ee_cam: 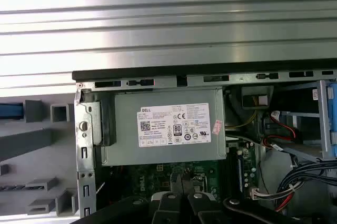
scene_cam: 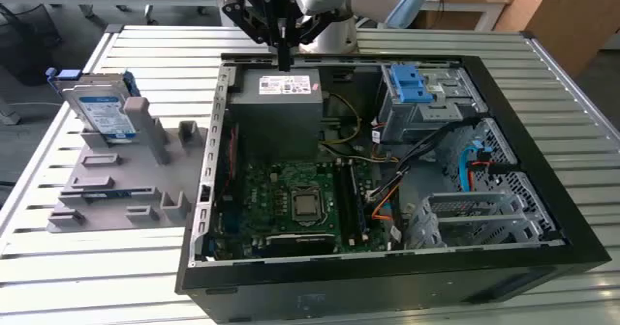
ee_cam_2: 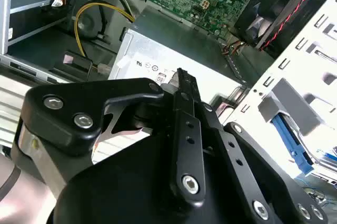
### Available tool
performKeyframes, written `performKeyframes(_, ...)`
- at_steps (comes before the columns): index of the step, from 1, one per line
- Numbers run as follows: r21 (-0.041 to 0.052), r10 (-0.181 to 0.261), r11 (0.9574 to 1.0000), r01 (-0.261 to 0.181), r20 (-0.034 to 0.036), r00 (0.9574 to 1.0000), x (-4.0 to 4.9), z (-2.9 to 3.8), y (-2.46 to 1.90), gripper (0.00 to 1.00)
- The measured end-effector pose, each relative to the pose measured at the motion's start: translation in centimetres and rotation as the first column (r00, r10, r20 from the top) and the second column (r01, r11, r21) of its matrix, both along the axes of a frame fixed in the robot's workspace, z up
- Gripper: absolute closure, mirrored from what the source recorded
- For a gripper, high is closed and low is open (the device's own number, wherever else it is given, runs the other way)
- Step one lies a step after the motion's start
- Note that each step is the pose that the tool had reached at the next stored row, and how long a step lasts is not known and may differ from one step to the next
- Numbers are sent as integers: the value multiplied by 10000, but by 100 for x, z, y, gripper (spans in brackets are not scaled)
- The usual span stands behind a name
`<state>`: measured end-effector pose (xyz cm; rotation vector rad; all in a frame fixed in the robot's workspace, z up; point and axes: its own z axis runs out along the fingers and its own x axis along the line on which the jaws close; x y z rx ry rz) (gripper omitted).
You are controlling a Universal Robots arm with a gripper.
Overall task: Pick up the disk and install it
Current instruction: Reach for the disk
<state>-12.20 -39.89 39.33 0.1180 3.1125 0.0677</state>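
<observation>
Fingers (scene_cam: 284, 55) pressed together; disk (scene_cam: 103, 112) well apart.

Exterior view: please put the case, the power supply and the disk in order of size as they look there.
1. case
2. power supply
3. disk
The last two seem about equally far from the camera, so this order looks safe.

A ribbed aluminium table (scene_cam: 97, 267) carries an open black computer case (scene_cam: 388, 285) toward the exterior view's right. A grey slotted fixture (scene_cam: 107, 194) lies just beside it, on the exterior view's left.
</observation>
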Motion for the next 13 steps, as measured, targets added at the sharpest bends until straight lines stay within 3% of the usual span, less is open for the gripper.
performKeyframes(13,0,0,10000,0,0,10000,-25,0,0,89)
